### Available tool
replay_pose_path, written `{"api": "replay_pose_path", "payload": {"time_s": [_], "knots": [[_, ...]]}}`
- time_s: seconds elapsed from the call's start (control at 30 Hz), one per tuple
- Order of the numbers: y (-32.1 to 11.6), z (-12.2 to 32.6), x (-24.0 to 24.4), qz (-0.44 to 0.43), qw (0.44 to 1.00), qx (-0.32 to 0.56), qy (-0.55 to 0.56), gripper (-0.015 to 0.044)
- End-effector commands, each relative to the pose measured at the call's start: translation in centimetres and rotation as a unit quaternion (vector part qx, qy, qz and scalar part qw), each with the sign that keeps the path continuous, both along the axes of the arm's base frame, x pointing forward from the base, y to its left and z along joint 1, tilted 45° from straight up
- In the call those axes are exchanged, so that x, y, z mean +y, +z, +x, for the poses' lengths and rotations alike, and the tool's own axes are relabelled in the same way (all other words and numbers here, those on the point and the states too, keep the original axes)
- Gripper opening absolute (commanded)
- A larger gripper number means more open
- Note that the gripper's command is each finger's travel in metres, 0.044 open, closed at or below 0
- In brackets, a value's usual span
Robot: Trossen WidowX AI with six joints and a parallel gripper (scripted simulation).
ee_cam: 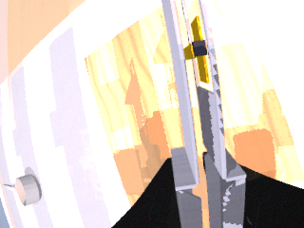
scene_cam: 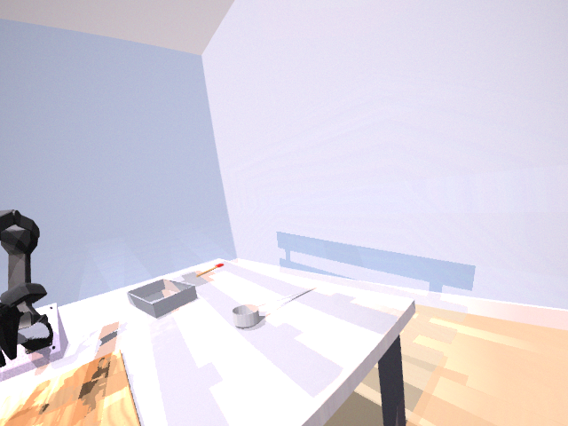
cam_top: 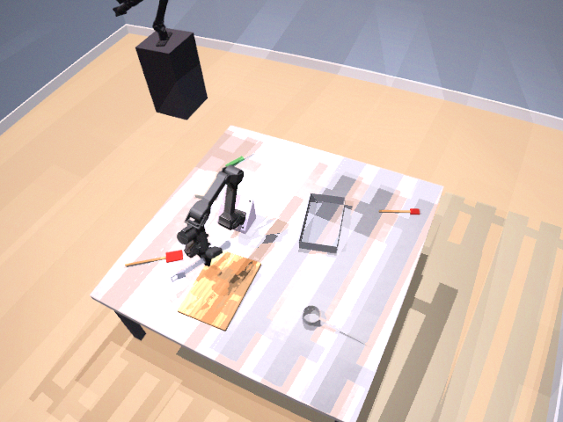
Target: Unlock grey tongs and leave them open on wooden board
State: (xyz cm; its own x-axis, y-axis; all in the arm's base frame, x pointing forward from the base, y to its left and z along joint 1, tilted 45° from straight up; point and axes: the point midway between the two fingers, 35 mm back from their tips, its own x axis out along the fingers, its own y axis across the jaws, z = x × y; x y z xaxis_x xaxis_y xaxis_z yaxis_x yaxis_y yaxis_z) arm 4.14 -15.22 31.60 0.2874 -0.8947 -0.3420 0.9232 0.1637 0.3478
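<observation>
One arm: bent toward the near-left part of the counter (cam_top: 277,181) (scene_cam: 275,366), beside the wooden board (cam_top: 211,297) (scene_cam: 68,394) (ee_cam: 114,85).
Gripper (cam_top: 209,256) (scene_cam: 23,344) (ee_cam: 189,161): fingers closed on the grey tongs, both sides pinched.
Grey tongs (cam_top: 194,265) (ee_cam: 180,90): out of the tin; in wrist view the two long sides run close together, nearly parallel, overlapping the board in sight. Lock state and height, cannot tell.
Yellow piece (ee_cam: 204,68): between the tongs' sides, small dark block (ee_cam: 199,48) across it.
Roasting tin (cam_top: 318,248) (scene_cam: 177,304): upright, well apart from the board.
Round pan (cam_top: 311,323) (scene_cam: 245,319) (ee_cam: 29,190): upright, thin handle pointing away from the board.
Red-headed spatulas: one (cam_top: 173,256) near the tongs, another (cam_top: 414,211) (scene_cam: 219,265) beyond the tin.
Green-handled tool (cam_top: 235,161): behind the arm.
</observation>
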Motion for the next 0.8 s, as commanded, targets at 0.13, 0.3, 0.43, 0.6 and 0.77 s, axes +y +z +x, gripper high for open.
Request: {"api": "replay_pose_path", "payload": {"time_s": [0.13,0.3,0.43,0.6,0.77], "knots": [[0.2,0.21,0.13,0.035,0.999,0.002,0.0,-0.015],[0.03,0.24,0.24,0.067,0.998,0.007,-0.004,-0.015],[-0.09,0.24,0.34,0.09,0.996,0.015,-0.008,-0.015],[-0.19,0.23,0.47,0.117,0.993,0.028,-0.012,-0.015],[-0.22,0.19,0.6,0.14,0.989,0.046,-0.017,-0.015]]}}
